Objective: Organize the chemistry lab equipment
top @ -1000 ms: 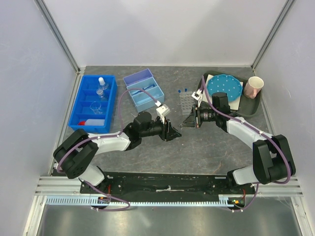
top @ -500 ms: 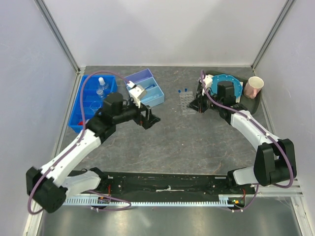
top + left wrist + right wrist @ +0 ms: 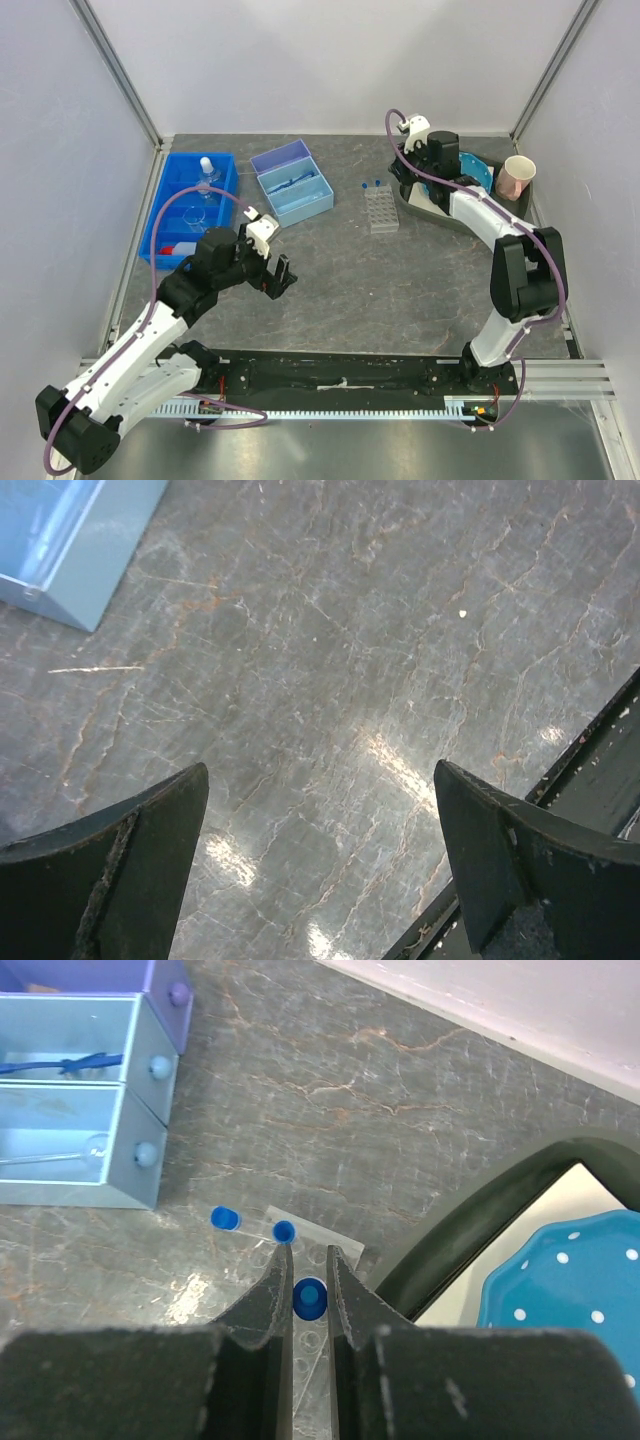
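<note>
the left claw (image 3: 320, 865) is being held spread wide above the bare grey veined table (image 3: 330, 680), and nothing is being gripped between its fingers (image 3: 130, 870). a corner of the light blue box (image 3: 55, 550) is being caught at the upper left of the left wrist view. from above, this claw is being shown over the table's left half, near the front right corner of the blue bin (image 3: 160, 215).

the right claw (image 3: 308, 1253) is being held nearly closed, and a blue-capped tube (image 3: 310, 1298) is being pinched between its two fingers (image 3: 265, 1305). from above, this claw is being shown raised over the far left end of the dark tray (image 3: 470, 1222), apart from the clear tube rack (image 3: 381, 212). two more blue caps (image 3: 365, 185) are being shown at the rack's far edge.

inside the blue bin, a clear white-capped bottle (image 3: 207, 168) is being shown at the far end, a clear flask (image 3: 197, 215) in the middle, and the white squeeze bottle with red nozzle (image 3: 185, 247) lying at the near end. a thin blue item (image 3: 70, 1062) is being shown in one compartment of the light blue box; what it is cannot be told. the round blue dotted disc (image 3: 570, 1280) and a pink mug (image 3: 517, 178) are being shown in the dark tray.
</note>
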